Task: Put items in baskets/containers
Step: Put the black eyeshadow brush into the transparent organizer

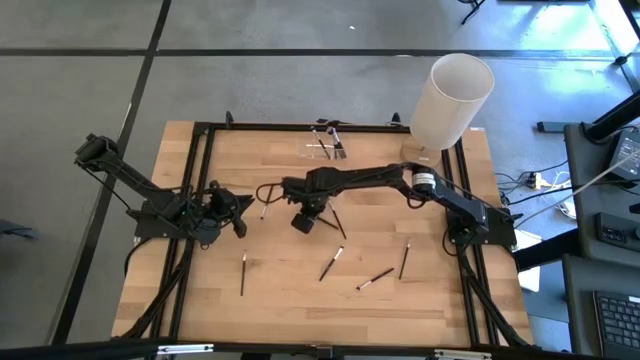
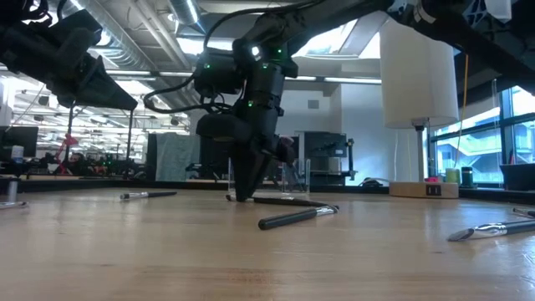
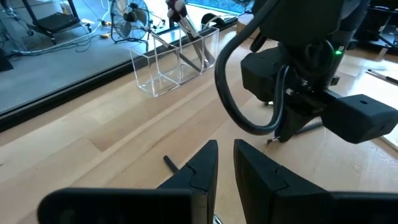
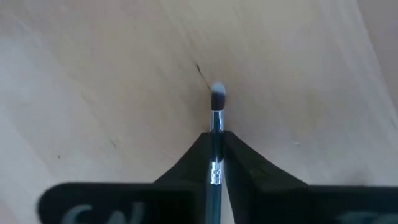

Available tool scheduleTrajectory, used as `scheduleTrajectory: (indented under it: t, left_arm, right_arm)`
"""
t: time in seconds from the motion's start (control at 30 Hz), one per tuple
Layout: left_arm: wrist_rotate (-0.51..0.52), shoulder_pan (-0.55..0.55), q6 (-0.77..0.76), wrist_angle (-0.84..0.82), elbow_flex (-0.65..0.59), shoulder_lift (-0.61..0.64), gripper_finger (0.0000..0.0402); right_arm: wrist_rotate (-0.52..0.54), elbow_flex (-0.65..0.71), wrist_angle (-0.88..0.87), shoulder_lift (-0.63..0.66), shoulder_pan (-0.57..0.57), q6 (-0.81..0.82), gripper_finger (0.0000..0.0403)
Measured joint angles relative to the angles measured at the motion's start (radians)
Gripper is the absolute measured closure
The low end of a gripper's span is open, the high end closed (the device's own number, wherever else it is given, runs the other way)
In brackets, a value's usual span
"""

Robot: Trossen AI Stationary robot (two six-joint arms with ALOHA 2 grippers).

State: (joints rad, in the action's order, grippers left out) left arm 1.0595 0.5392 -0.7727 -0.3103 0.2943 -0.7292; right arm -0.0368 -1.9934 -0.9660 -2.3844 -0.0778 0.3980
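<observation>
Fingers of the right gripper (image 4: 215, 155) clamp a makeup brush (image 4: 217, 106) over the wooden table (image 4: 93, 74).

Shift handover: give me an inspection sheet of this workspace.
Surface: wooden table, a black frame along its edges.
Job's things: clear holder at the far edge, some brushes in it; four brushes loose at the near side, such as one brush.
Clutter: white cylinder at the far right corner.
Grippers: right gripper shut on a brush mid-table; left gripper idle, nearly shut, at the left.
Cables: black cable looped on the right arm.
Surroundings: grey floor, desks at the right.
</observation>
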Motion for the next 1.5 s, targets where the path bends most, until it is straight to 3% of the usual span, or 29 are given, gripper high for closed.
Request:
scheduleTrajectory:
  t: [0.2,0.4,0.63,0.8,1.17,1.37,1.5]
  left_arm:
    - [0.0,0.0,0.0,-0.001,0.0,0.0,0.0354]
    - [-0.003,0.0,0.001,-0.015,0.0,0.0,0.0354]
    - [-0.032,0.0,0.02,-0.015,0.0,0.0,0.0354]
    - [-0.09,0.0,0.027,-0.038,0.0,0.0,0.0354]
    - [-0.224,0.029,-0.016,-0.089,0.0,0.0,0.0354]
    - [-0.209,0.092,-0.097,-0.144,0.0,-0.006,0.0354]
    - [-0.122,0.127,-0.141,-0.155,0.0,-0.03,0.0354]
  right_arm:
    - [0.002,-0.018,0.015,0.008,-0.015,-0.046,0.0383]
    - [0.021,-0.139,0.053,0.04,-0.056,-0.111,0.0371]
    - [0.258,-0.324,0.087,0.068,-0.145,-0.211,0.0374]
    - [0.307,-0.346,0.217,0.096,-0.212,-0.267,0.0363]
    - [0.432,-0.078,0.615,0.157,-0.265,-0.326,0.0367]
    - [0.425,0.304,0.942,0.365,-0.264,-0.305,0.0367]
    - [0.284,0.598,1.319,0.492,-0.281,-0.269,0.0367]
